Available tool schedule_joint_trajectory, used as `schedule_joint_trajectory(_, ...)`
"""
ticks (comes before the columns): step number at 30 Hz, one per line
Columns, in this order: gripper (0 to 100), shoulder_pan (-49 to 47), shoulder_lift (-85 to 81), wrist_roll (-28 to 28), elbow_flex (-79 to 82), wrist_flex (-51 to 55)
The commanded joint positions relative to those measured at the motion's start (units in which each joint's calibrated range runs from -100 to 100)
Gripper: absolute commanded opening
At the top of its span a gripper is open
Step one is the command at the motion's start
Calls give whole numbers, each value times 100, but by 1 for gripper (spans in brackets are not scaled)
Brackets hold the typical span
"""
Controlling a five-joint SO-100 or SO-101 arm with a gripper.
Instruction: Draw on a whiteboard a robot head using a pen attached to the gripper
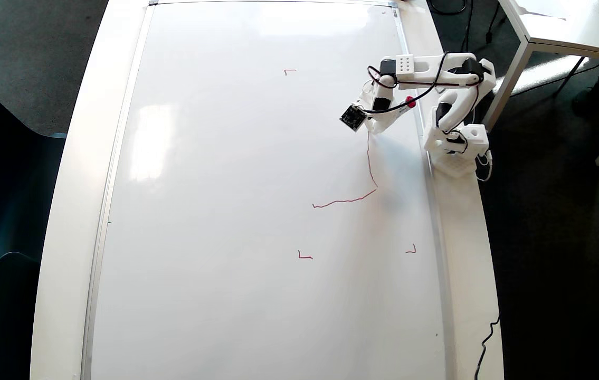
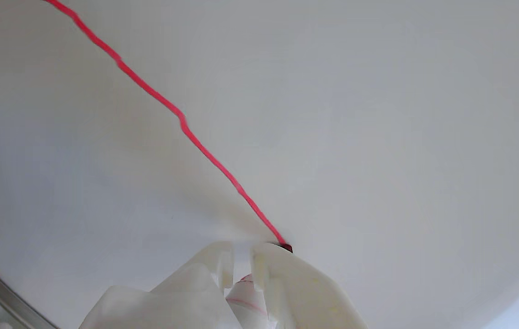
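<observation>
Red line: we saw the robot head (image 1: 368, 174) only begun, two wavering strokes meeting at a corner near the whiteboard's (image 1: 225, 211) right edge.
Pen: the pen (image 2: 246, 297) sat clamped between the white fingers, its tip touching the board at the line's end, so we judged the stroke in progress.
Pincer: the pincer (image 2: 241, 256) was clenched on the pen, tilted down so the tip could press.
Corner marks: small red corner marks (image 1: 305, 256) framed the drawing area, we judged.
Arm base: it stood on the tabletop (image 1: 468, 253) by the board's right edge, within reach.
Remaining: most of the outline and the inner squares.
</observation>
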Motion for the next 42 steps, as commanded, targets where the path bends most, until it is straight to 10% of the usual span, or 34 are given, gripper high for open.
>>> schedule_joint_trajectory(1, 1, 644, -166, 20, -20, 29)
schedule_joint_trajectory(42, 1, 1278, -82, 14, -429, 107)
